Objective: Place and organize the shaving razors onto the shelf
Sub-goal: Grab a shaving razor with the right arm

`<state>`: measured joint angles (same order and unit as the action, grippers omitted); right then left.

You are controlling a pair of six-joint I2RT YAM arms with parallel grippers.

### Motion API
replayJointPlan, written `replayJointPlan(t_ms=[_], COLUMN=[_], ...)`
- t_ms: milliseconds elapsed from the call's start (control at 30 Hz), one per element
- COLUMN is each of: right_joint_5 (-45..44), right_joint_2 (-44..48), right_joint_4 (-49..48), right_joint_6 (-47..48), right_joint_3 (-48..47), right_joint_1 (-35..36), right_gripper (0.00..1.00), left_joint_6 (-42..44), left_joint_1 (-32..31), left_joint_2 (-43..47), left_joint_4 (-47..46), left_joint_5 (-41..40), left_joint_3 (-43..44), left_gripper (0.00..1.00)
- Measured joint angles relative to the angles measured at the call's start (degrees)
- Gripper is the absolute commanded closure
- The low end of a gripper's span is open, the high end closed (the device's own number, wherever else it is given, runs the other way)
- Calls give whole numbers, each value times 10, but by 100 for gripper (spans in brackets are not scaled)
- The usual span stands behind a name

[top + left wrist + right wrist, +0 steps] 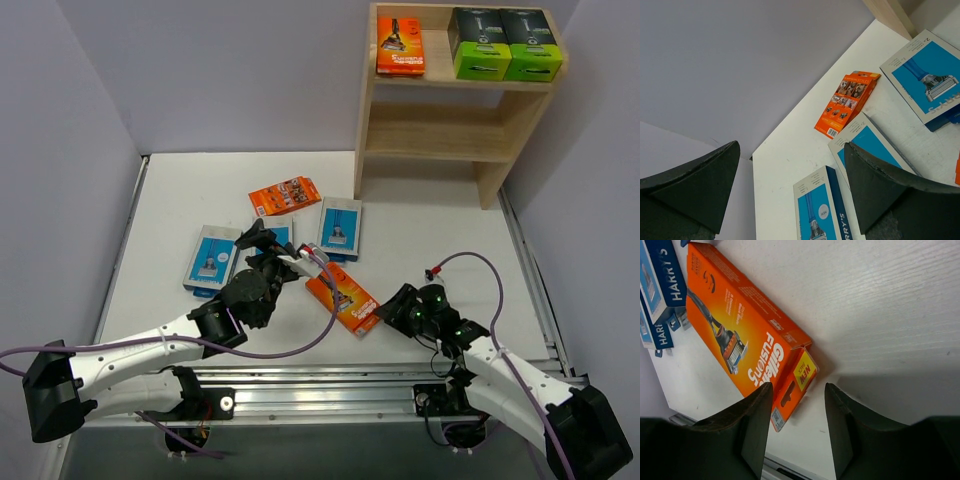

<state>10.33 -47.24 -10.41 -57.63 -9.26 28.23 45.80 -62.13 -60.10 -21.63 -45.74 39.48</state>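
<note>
The wooden shelf [440, 130] stands at the back right. Its top tier holds one orange razor pack [400, 47] and two black boxes with green ends [478, 43] [530, 43]. On the table lie an orange pack [284, 196] [847, 102] and three light-blue packs [340, 228] [211, 259] [280, 233]. My left gripper [270, 250] [790, 150] hovers open over the middle blue pack [870, 142]. Another orange pack [345, 297] [740, 335] lies near the front. My right gripper [398, 303] [797, 390] is open low at that pack's hang-tab end, gripping nothing.
The shelf's lower tier [430, 128] is bare. Grey walls close the table on the left and right. A metal rail [320, 385] runs along the near edge by the arm bases. Purple cables trail from both arms.
</note>
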Motion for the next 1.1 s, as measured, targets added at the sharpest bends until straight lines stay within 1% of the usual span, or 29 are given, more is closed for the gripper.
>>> replayJointPlan(t_ms=[233, 433, 567, 767, 900, 1000, 1033, 1100], right_joint_5=[-19, -31, -31, -30, -26, -25, -26, -25], right_joint_2=[-30, -42, -66, -119, -149, -153, -153, -152], right_joint_4=[-18, -37, -68, -141, -174, -175, -173, -166], right_joint_6=[-6, -11, -11, -14, -16, -15, -15, -14], right_joint_3=[2, 2, 2, 1, -2, -2, -2, -2], right_joint_1=[0, 0, 0, 0, 0, 0, 0, 0], right_gripper=[54, 53, 53, 54, 60, 67, 73, 77], left_joint_6=[-4, -8, -9, -12, -12, -12, -13, -13], left_joint_1=[0, 0, 0, 0, 0, 0, 0, 0], left_joint_2=[-1, -5, -5, -5, -5, -5, -5, -5], left_joint_4=[12, 22, 22, 26, 26, 26, 26, 26], left_joint_5=[7, 12, 13, 15, 15, 17, 17, 19], left_joint_3=[3, 9, 9, 9, 9, 9, 9, 9], left_gripper=[6, 6, 6, 6, 6, 6, 6, 6])
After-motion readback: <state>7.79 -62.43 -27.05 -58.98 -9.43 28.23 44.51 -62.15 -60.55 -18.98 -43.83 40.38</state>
